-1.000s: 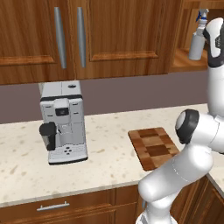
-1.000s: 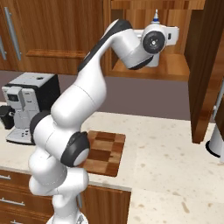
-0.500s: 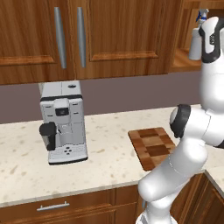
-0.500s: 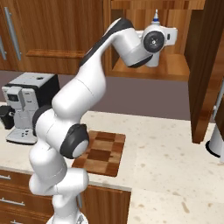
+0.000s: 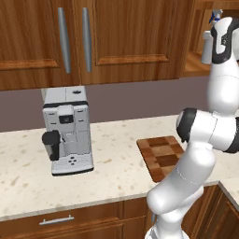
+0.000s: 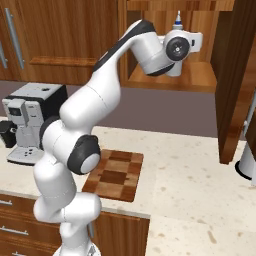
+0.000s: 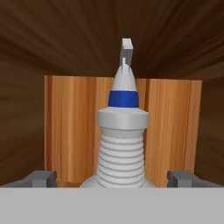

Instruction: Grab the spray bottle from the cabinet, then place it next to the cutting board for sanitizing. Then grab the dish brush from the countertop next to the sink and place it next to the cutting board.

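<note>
Our fingertips (image 7: 41,178) stand spread to their widest, one low on each side of the hand view, and nothing is gripped between them yet. The gripper (image 7: 112,181) is centred on the spray bottle (image 7: 120,148), whose ribbed neck rises squarely in the gap, with clear space between it and each finger. Above the neck sit the blue collar and the white nozzle, pointing up and away from us.

Beyond the bottle is the back wall of the cabinet (image 7: 65,127), well behind it. In the right base view the hand (image 6: 182,46) is at the cabinet's opening, well above the shelf (image 6: 200,80), with the bottle's nozzle showing over it.

To do this step well, we judge that we should keep the bottle centred and close evenly on the body or lower neck, not on the narrow nozzle. How far the fingers already reach past the bottle we cannot tell. Closing off-centre could tip it against the back wall.

Outward and below, the cutting board (image 6: 116,175) lies on the countertop (image 6: 200,170) beside the arm's base, with the coffee machine (image 5: 67,130) further off.
</note>
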### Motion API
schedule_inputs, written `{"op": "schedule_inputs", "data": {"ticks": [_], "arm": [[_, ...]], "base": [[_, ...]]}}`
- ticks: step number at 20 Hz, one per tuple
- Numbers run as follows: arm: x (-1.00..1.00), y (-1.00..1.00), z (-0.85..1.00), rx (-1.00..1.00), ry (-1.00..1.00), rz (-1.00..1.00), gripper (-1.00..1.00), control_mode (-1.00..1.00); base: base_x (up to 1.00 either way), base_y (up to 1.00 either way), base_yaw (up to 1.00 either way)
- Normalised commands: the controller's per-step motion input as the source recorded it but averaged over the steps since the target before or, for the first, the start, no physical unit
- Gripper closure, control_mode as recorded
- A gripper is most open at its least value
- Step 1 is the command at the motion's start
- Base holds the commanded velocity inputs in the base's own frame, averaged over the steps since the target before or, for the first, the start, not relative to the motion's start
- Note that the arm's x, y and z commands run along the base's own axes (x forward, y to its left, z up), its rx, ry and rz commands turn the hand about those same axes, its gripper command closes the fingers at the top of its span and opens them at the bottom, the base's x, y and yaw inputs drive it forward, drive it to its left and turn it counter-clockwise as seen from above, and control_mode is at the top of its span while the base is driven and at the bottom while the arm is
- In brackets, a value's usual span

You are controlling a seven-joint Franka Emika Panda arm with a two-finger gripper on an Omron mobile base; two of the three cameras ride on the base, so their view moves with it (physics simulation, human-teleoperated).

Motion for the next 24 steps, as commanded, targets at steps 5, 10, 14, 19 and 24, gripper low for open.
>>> {"op": "schedule_inputs", "data": {"ticks": [5, 10, 14, 19, 24], "arm": [[0.06, -0.01, 0.00, 0.00, 0.00, 0.00, -1.00, -1.00], [0.04, -0.01, 0.00, 0.00, 0.00, 0.00, -1.00, -1.00], [0.14, 0.00, 0.00, 0.00, 0.00, 0.00, -1.00, -1.00], [0.27, 0.00, 0.00, 0.00, 0.00, 0.00, -1.00, -1.00], [0.21, 0.00, 0.00, 0.00, 0.00, 0.00, 1.00, -1.00]], "base": [[0.00, 0.00, 0.00], [0.00, 0.00, 0.00], [0.00, 0.00, 0.00], [0.00, 0.00, 0.00], [0.00, 0.00, 0.00]]}}
